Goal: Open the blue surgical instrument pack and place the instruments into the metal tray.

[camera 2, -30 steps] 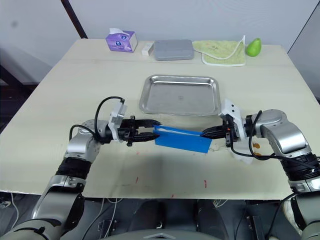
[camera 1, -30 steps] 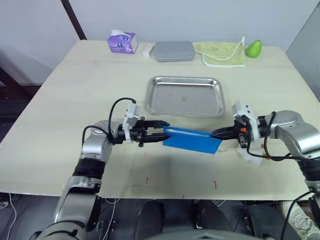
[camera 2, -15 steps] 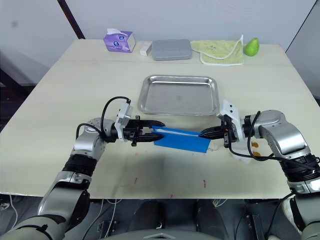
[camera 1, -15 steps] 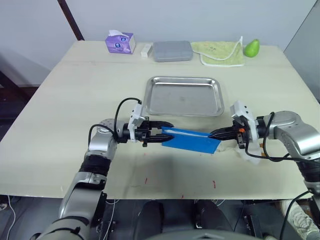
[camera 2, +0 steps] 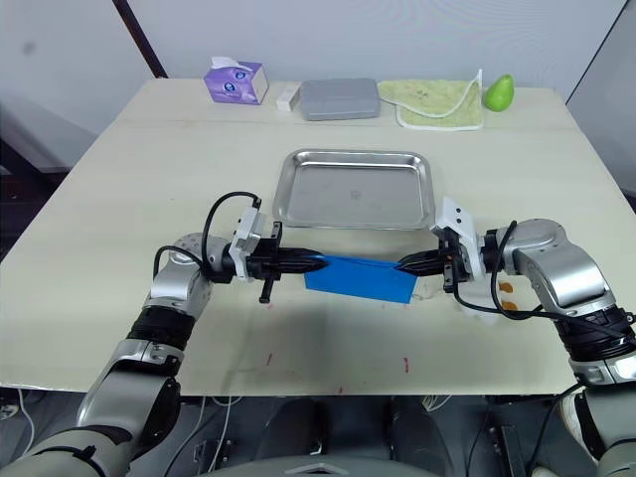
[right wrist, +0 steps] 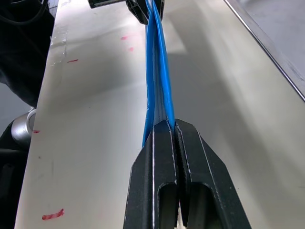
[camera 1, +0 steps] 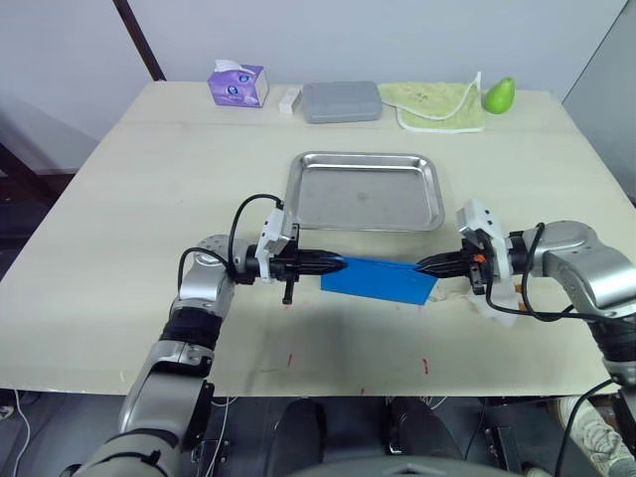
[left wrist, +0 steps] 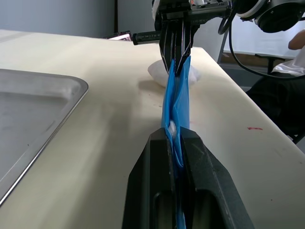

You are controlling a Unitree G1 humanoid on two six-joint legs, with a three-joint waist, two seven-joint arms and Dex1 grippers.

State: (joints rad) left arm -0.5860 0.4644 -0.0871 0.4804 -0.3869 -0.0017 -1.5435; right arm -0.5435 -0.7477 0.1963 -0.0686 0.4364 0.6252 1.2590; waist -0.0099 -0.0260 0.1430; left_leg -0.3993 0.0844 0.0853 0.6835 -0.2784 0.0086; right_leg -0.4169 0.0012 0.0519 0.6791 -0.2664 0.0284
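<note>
- The blue surgical instrument pack [camera 1: 380,279] is stretched between the two grippers, lifted off the table [camera 1: 119,248], just near of the metal tray [camera 1: 367,191].
- The left gripper [camera 1: 338,264] has its fingers pressed together on the pack's left end; a bit of white lining shows at the pinch in the left wrist view.
- The right gripper [camera 1: 421,266] is clamped tight on the pack's right end.
- The metal tray holds no instruments and lies at the table's centre, far of the pack.
- Along the far edge stand a purple tissue box [camera 1: 239,84], a grey case [camera 1: 342,100], a green cloth [camera 1: 440,104] and a green pear [camera 1: 499,95].
- A white crumpled item [left wrist: 177,75] lies on the table under the right gripper.
</note>
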